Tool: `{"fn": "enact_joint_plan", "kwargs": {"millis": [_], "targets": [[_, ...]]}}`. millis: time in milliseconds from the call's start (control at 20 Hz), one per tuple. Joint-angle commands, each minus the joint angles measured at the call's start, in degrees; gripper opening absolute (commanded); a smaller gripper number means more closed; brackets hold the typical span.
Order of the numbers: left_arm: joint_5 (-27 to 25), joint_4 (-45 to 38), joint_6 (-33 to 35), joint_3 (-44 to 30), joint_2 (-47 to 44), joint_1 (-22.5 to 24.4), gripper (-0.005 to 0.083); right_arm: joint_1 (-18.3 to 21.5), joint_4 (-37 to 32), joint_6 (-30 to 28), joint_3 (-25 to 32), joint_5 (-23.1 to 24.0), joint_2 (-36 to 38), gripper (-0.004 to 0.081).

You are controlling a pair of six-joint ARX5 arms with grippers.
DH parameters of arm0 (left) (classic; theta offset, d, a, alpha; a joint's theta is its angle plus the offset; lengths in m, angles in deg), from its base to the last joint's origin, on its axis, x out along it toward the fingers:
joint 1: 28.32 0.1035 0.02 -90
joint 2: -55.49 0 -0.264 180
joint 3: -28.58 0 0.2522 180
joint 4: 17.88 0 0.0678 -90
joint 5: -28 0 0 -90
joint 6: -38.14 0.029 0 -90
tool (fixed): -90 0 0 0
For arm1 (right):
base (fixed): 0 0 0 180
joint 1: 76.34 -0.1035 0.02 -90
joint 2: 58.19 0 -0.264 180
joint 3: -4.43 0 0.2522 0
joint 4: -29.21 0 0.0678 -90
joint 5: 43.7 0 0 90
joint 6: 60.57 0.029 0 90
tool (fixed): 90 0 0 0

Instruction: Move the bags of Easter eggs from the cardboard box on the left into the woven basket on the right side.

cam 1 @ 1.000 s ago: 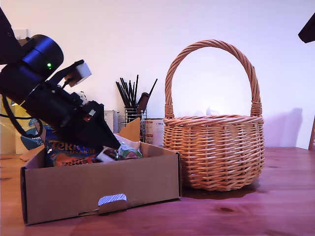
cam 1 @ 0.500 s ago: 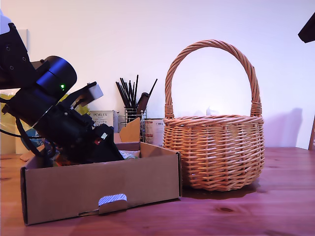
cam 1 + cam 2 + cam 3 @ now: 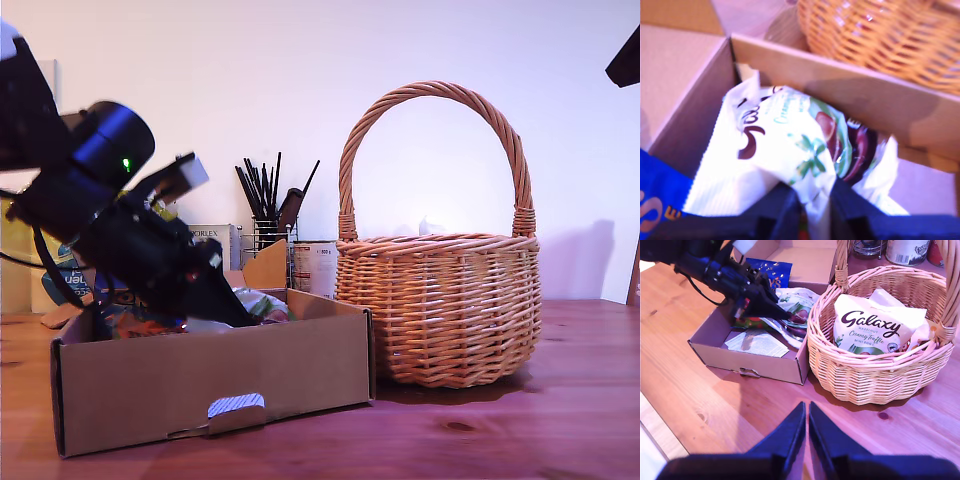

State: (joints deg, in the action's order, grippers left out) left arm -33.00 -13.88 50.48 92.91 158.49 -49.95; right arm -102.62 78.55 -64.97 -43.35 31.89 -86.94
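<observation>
pinching a galaxy bag (image 3: 790, 155) with our first gripper (image 3: 812, 207) inside the cardboard box (image 3: 215, 375); the woven basket (image 3: 440, 310) lies just beyond, toward the exterior view's right; our second gripper (image 3: 806, 432) hangs closed, empty.

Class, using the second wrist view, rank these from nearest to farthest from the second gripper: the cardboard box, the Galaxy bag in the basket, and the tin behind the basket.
From my second gripper:
1. The cardboard box: its front corner lies nearest.
2. The Galaxy bag, inside the woven basket.
3. The tin, farthest, behind the basket.
</observation>
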Motion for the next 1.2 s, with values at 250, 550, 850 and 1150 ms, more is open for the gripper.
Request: {"fn": "enact_joint_plan", "kwargs": {"millis": [250, 550, 850, 1150], "targets": [[1.73, 6.34, -0.17, -0.31, -15.67, 0.87, -0.0016, 0.17, -0.55, 0.07, -0.39, 0.07, 0.04, -0.0012], [12.15, 10.19, -4.46, -0.31, -19.41, -2.19, -0.0019, 0.17, -0.57, 0.07, -0.39, 0.04, 0.04, -0.0012], [8.96, -1.49, -8.17, -0.28, -17.68, -12.57, -0.0019, 0.17, -0.52, -0.07, -0.39, 0.04, 0.04, -0.0012], [-2.84, -12.72, -14.49, 2.91, -8.81, -19.37, -0.0019, 0.17, -0.44, -0.13, -0.39, 0.02, 0.04, -0.0012]]}}
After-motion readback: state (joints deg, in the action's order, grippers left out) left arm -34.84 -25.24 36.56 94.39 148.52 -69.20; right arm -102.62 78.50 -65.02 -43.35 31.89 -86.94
